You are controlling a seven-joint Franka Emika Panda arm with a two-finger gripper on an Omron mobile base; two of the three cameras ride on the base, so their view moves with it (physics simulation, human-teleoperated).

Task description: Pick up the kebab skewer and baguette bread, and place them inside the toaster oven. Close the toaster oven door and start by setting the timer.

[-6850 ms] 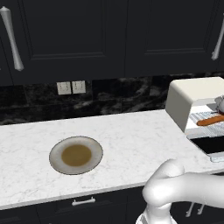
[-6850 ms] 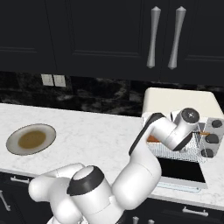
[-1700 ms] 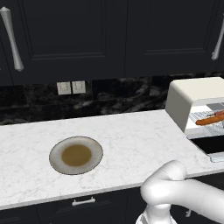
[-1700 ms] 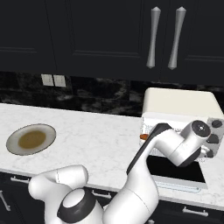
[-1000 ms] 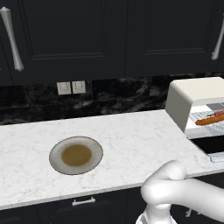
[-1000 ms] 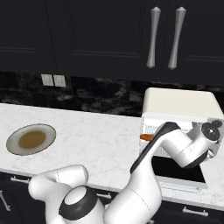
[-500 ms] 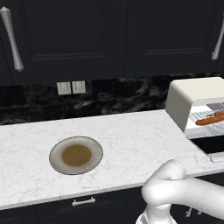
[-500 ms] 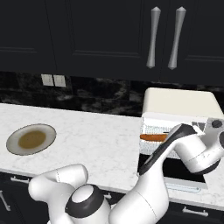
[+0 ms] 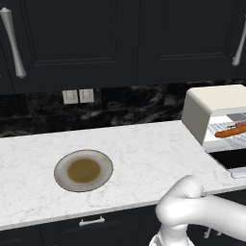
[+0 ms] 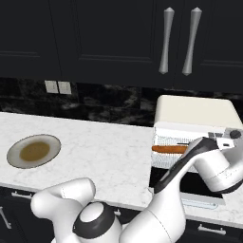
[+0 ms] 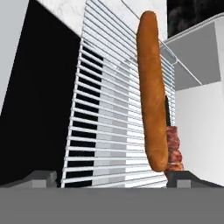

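Lying side by side on the toaster oven (image 9: 211, 113) rack, baguette bread (image 11: 152, 92) and kebab skewer (image 11: 174, 148) await closing; jaws stand wide, empty.

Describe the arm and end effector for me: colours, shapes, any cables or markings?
The arm is glossy white with rounded, bulbous links and dark grey joint bands. No cables or markings are visible. The end effector shows two small dark grey finger tips with angled tops.

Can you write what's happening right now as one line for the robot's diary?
baguette bread: on rack in toaster oven | kebab skewer: beside it | door: open | gripper: open, empty
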